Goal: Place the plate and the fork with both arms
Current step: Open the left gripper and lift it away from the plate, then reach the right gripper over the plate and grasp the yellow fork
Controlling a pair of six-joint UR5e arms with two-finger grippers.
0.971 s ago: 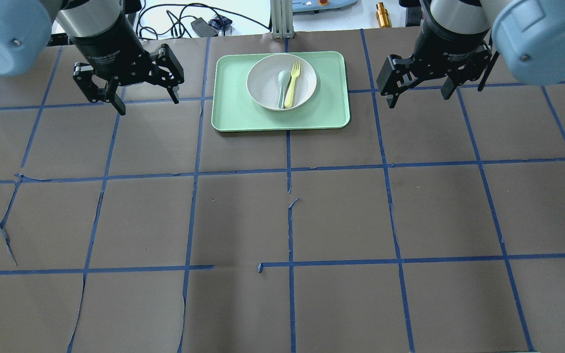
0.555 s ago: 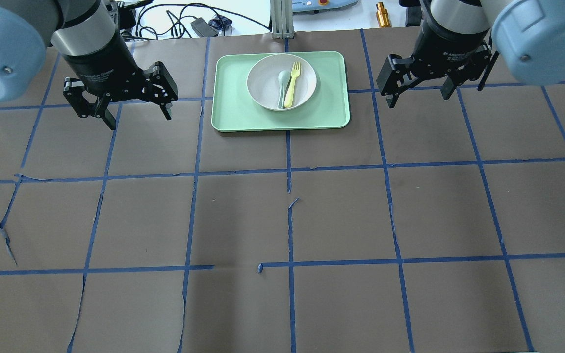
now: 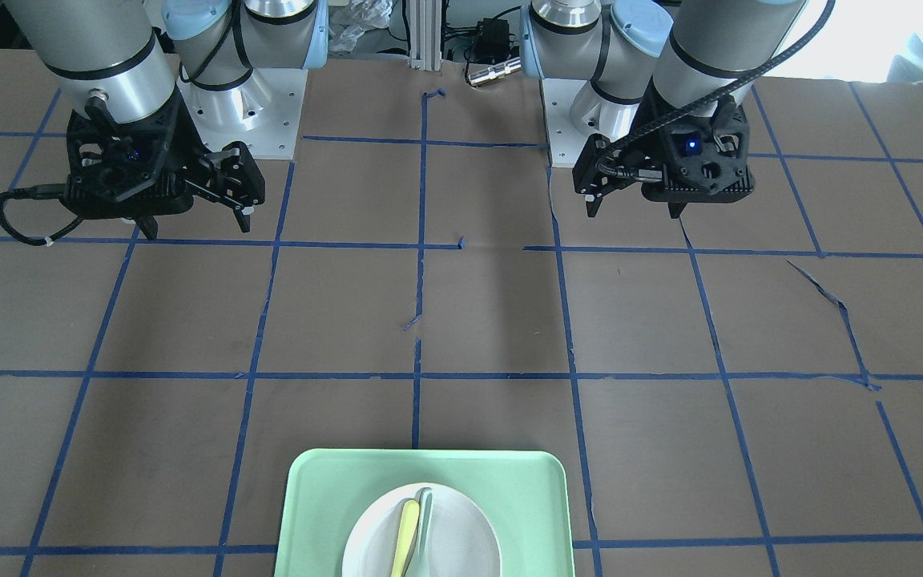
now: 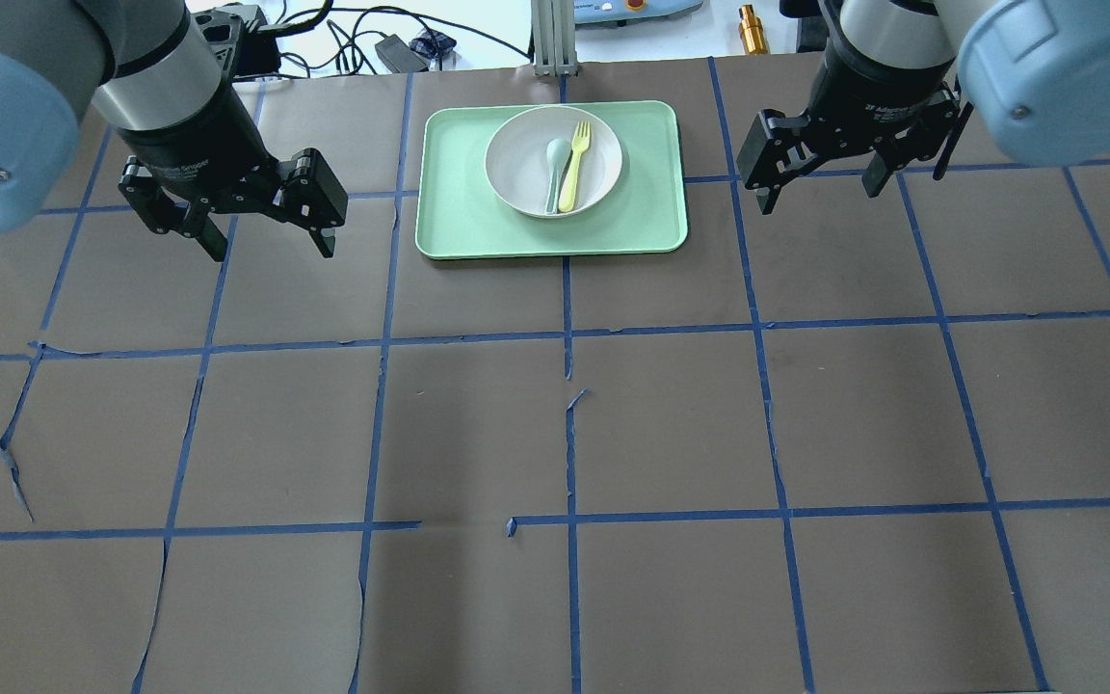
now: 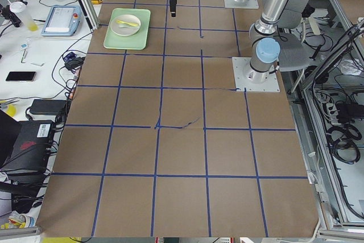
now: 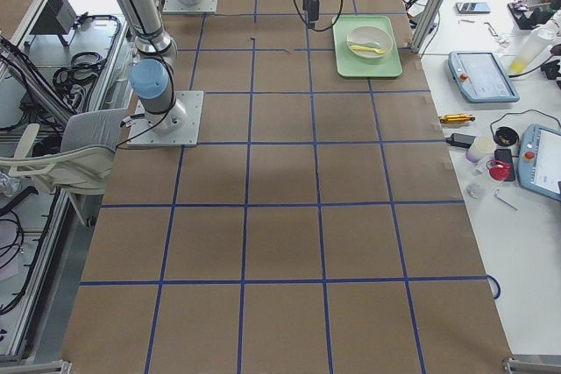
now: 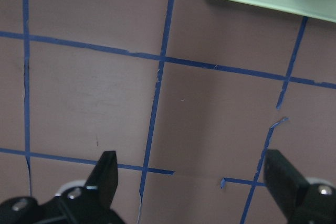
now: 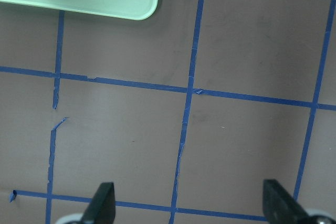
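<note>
plate (image 4: 515, 164) on the mint tray (image 4: 459, 217) at the far middle of the table (image 4: 671, 424), yellow fork (image 4: 574, 172) lying in it beside a spoon (image 4: 553, 172), left gripper (image 4: 272, 251) and right gripper (image 4: 817, 198) flanking the tray, both spread wide, empty

- The tray (image 4: 478, 226) lies on the table (image 4: 565, 434), at mid-width near the edge far from the robot.
- The plate (image 4: 516, 183) sits on the tray, toward the tray's far side.
- The fork (image 4: 574, 169) and spoon (image 4: 555, 169) lie side by side in the plate, with the fork on the robot's right and its tines pointing away from the robot.
- The left gripper (image 4: 272, 249) hangs over the table left of the tray, apart from it.
- The right gripper (image 4: 817, 198) hangs right of the tray, apart from it.
</note>
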